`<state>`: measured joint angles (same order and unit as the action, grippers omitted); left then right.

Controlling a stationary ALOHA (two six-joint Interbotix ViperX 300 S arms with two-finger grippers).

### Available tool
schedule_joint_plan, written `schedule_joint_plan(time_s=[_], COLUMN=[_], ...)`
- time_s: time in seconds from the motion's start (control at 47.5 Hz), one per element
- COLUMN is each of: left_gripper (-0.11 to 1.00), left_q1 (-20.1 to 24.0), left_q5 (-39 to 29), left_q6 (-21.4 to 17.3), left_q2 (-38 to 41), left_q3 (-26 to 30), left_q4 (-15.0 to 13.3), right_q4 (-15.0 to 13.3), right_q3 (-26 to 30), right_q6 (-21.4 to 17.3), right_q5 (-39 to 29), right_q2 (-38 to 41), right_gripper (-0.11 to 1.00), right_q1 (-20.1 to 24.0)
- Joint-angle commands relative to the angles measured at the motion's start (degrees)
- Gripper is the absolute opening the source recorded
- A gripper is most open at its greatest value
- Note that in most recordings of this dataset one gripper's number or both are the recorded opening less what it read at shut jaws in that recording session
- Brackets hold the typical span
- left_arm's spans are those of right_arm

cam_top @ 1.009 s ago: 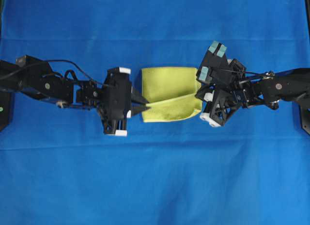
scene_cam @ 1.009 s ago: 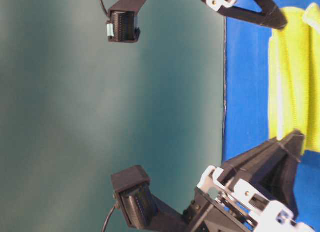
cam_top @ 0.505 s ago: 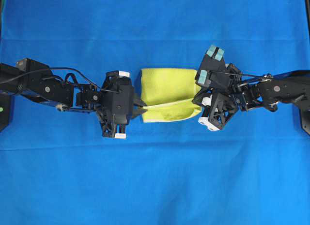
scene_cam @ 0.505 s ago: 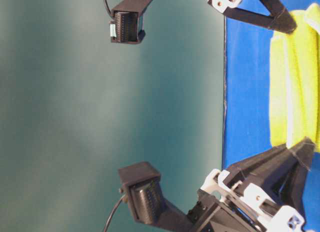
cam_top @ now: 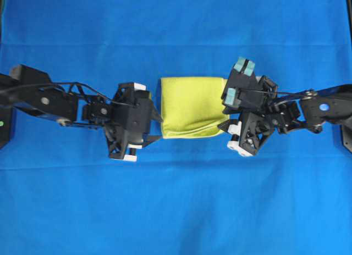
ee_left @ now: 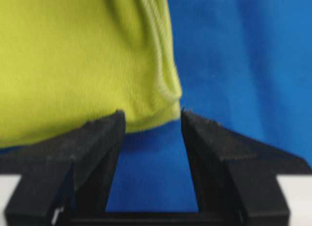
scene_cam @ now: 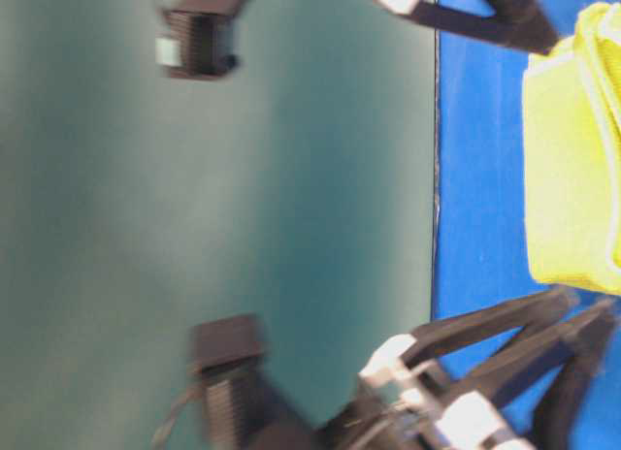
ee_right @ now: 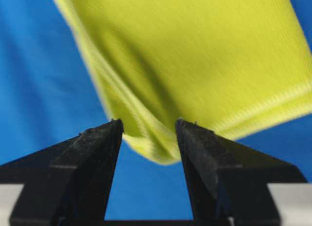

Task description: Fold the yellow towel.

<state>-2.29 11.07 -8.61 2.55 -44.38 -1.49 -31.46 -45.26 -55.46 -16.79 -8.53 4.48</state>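
Note:
The yellow towel (cam_top: pixel 191 106) lies folded on the blue cloth, a neat rectangle with its hem along the near side. My left gripper (cam_top: pixel 157 127) sits at the towel's near left corner. In the left wrist view the left gripper (ee_left: pixel 152 120) is open, blue cloth showing between its fingers and the towel (ee_left: pixel 83 60) just past the tips. My right gripper (cam_top: pixel 224 125) is at the near right corner. The right wrist view shows the right gripper (ee_right: pixel 148 126) open, with the corner of the towel (ee_right: pixel 195 55) drooping loose between its tips. The table-level view shows the towel (scene_cam: pixel 572 178) lying flat.
A large blue cloth (cam_top: pixel 176 200) covers the whole table. Both black arms reach in from the left and right edges at mid height. A dark green wall (scene_cam: pixel 213 178) fills the table-level view beyond the table edge.
Both grippers were shut on the towel's raised near edge and have opened and let it go. The lifted fold has dropped flat, and both grippers have shifted slightly toward the near side.

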Motion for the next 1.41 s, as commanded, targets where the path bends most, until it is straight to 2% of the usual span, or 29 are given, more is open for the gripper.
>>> schedule_joint_plan(time_s=[0.0, 0.147, 0.336, 0.484, 0.736, 0.925, 1.136, 1.388], left_gripper=[0.47, 0.47, 0.47, 0.47, 0.47, 0.47, 0.47, 0.47], left_q1=[-0.79, -1.58, -1.76, -1.67, -0.88, -0.26, 0.97, 3.34], left_q5=[-2.02, -5.45, -6.24, -6.24, -7.38, -9.32, -9.58, -11.95], left_q6=[-0.09, -0.09, -0.35, -1.49, -1.05, 0.18, 0.53, 5.80], left_q2=[-5.62, -13.97, -24.52, -32.52, -47.64, -57.83, -67.68, -75.50], left_q3=[0.09, -0.88, -3.69, -6.77, -13.71, -19.42, -26.54, -32.78], left_q4=[0.00, 0.00, 0.00, 0.00, 0.00, 0.00, -0.26, -0.26], right_q4=[-0.18, -1.85, -7.03, -10.37, -13.80, -15.38, -15.56, -15.56], right_q3=[2.29, 3.52, 2.99, 0.88, -4.75, -11.25, -18.46, -26.54], right_q6=[0.44, 0.79, 0.79, 0.79, 0.88, 0.62, 0.35, -0.18], right_q5=[-1.93, -6.77, -11.87, -12.57, -12.57, -12.57, -12.83, -12.39], right_q2=[-4.57, -10.20, -18.28, -25.14, -38.67, -49.39, -59.59, -66.53], right_gripper=[0.54, 0.54, 0.54, 0.54, 0.54, 0.54, 0.54, 0.54], right_q1=[1.49, 2.29, 2.29, 2.29, 2.29, 2.20, 1.76, 0.00])
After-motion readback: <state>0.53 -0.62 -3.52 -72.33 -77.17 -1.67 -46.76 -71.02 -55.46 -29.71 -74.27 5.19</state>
